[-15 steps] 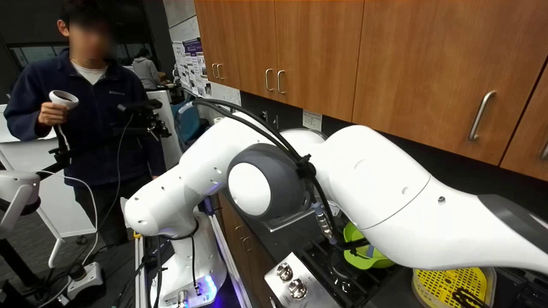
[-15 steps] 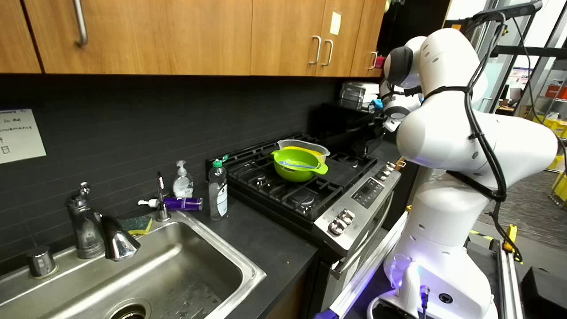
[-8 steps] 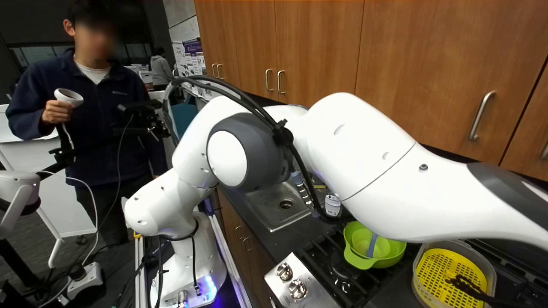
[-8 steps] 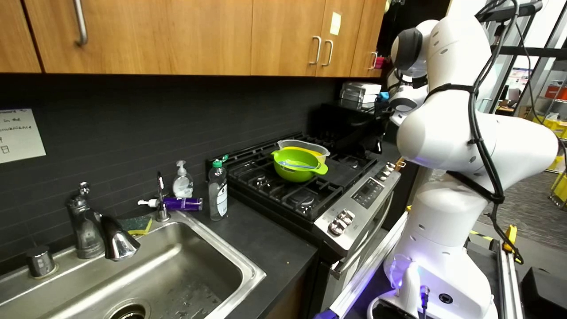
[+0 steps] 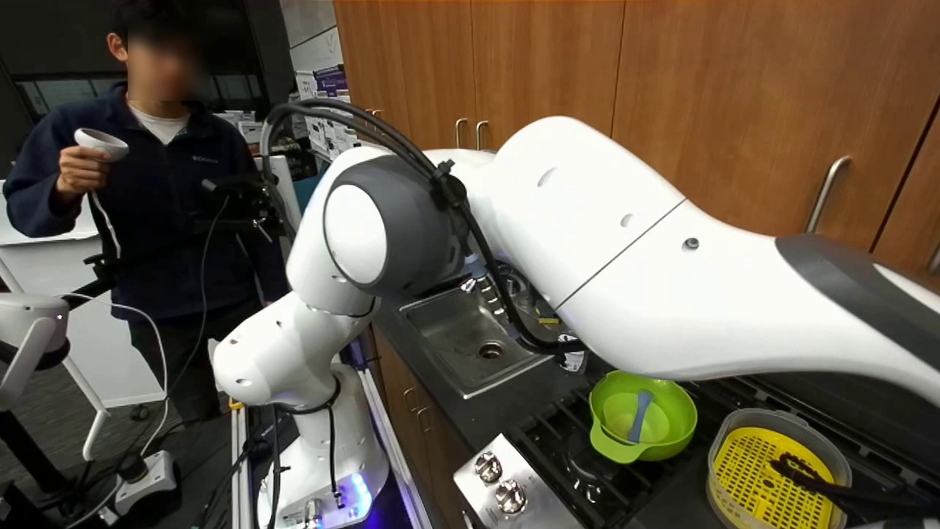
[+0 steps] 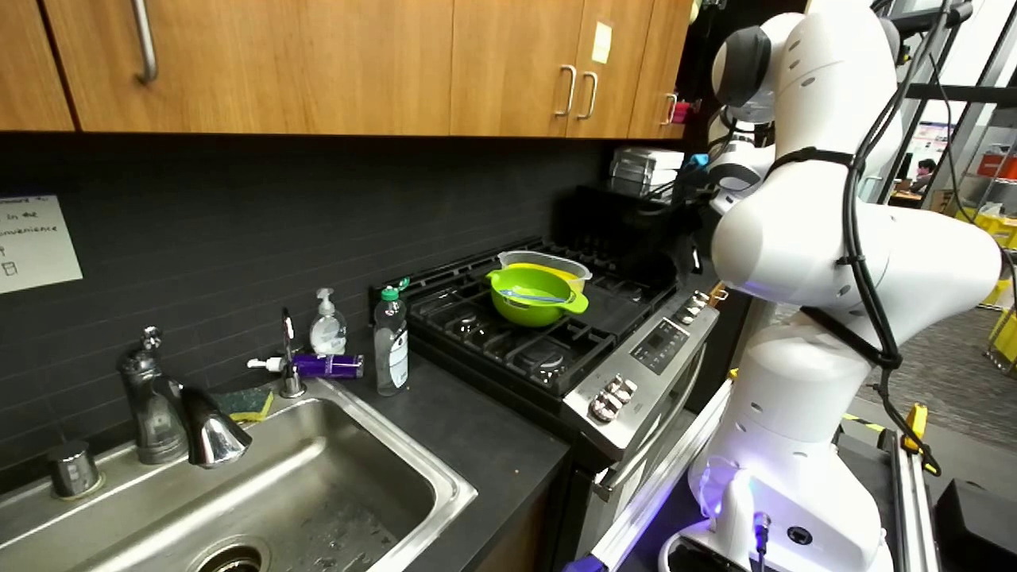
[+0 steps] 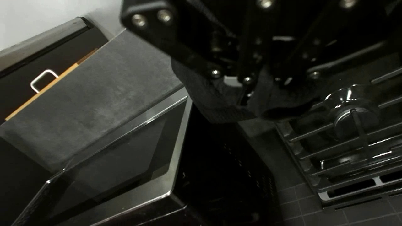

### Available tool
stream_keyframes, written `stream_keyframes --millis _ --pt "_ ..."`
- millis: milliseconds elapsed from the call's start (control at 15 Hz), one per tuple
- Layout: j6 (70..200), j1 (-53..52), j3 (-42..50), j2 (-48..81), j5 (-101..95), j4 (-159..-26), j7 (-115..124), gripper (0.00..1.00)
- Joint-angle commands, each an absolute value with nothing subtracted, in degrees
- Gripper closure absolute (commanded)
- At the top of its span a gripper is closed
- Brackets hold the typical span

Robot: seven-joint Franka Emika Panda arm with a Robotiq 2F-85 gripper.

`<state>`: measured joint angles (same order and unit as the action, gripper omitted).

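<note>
One dark cloth point(image 7: 221, 105), visible length crosswise in wrist view, hand point(image 7: 263, 83) tight on it

The hand point(image 7: 263, 89) pinches a dark cloth point(image 7: 215, 108).

Dark-grey cloth point(image 7: 216, 105), lime-green bowl point(image 6: 531, 313)

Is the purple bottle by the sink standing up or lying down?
Lying down. In an exterior view, the purple bottle stretches sideways, its white top level with its body, while the green-capped bottle stands upright.
</note>
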<state>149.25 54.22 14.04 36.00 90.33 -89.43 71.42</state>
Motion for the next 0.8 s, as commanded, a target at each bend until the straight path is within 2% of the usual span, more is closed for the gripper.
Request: stream_keyframes --millis 0,733 --pt "148.74 54.94 14.81 30.73 94.34 -94.03 68.02 0.99" --pt "146.29 56.22 18.57 19.90 97.28 -102.80 61.31 0.99"
